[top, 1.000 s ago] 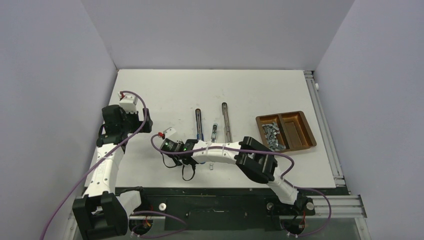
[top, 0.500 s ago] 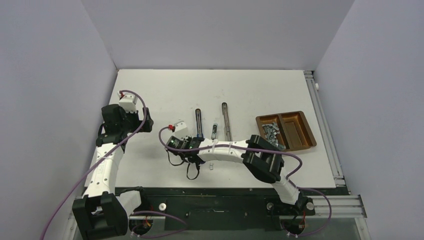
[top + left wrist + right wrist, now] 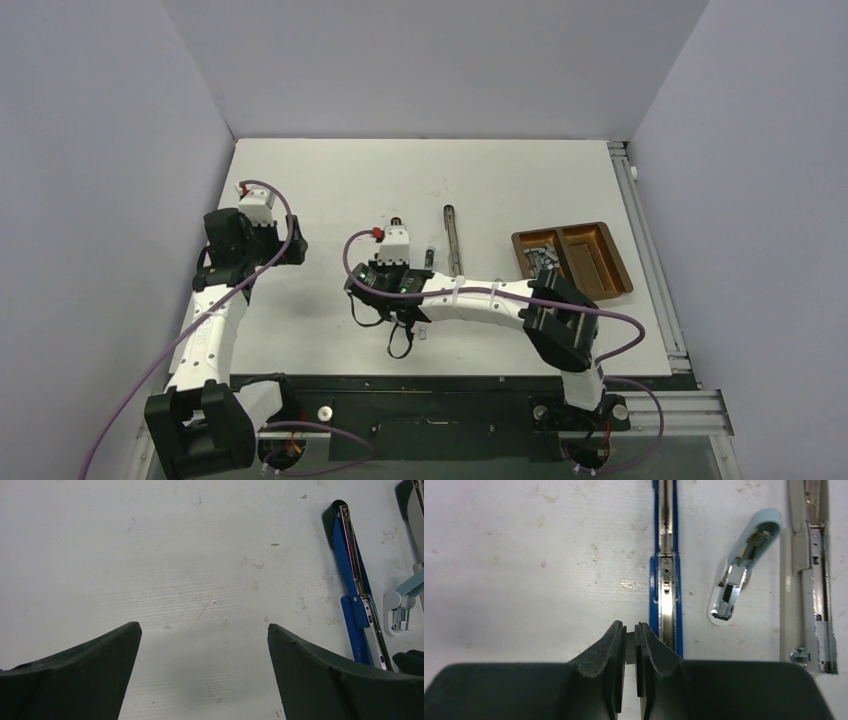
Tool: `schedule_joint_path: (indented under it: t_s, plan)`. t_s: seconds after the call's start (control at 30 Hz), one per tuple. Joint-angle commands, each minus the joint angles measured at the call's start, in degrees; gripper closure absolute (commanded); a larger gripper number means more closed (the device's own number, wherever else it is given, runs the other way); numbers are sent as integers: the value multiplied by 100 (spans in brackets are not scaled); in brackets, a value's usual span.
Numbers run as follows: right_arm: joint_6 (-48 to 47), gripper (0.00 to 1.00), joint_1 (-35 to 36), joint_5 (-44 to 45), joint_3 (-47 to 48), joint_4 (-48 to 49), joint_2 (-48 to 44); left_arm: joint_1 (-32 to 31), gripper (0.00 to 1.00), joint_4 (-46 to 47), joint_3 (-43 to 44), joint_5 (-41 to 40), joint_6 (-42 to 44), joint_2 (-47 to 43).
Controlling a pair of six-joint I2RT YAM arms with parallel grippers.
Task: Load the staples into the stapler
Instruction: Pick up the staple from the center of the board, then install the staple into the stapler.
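While the blue stapler [image 3: 666, 580] lies opened flat on the counter [image 3: 524, 555], loading is judged midway | right claw [image 3: 630, 639]: pinched on a staple strip [image 3: 630, 649], just beside the stapler, not yet seated | left claw [image 3: 202, 627]: wide, empty, well left of the stapler | spare staples [image 3: 540, 258]: in tray [image 3: 622, 272], well right of the stapler | to do: seat strip, close stapler

I see the blue stapler [image 3: 666, 580] opened flat on the table [image 3: 524, 555], silvery channel facing up. Grey staples [image 3: 541, 257] sit heaped in a wooden tray's [image 3: 592, 258] left compartment. One staple strip [image 3: 629, 647] is pinched in my right end effector [image 3: 630, 628], just left of the stapler.
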Motion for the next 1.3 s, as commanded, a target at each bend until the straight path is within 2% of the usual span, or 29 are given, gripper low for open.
schedule_joint_path:
  t_s: [0.0, 0.13, 0.3, 0.7, 1.27]
  plan:
    - [912, 91, -3, 975, -491, -55, -539, 36, 4, -34, 43, 63, -80, -13]
    - [1231, 91, 23, 1016, -1061, 340, -856, 38, 4, -114, 10, 47, -100, -145]
    - [1372, 91, 63, 1101, -1031, 269, -816, 33, 4, -47, -96, 224, -171, -245]
    - [999, 91, 113, 936, -1371, 773, -908, 26, 4, 573, -421, 251, -425, -63]
    - [818, 91, 131, 712, -1613, 1059, -847, 27, 4, 740, -461, 267, -514, 67]
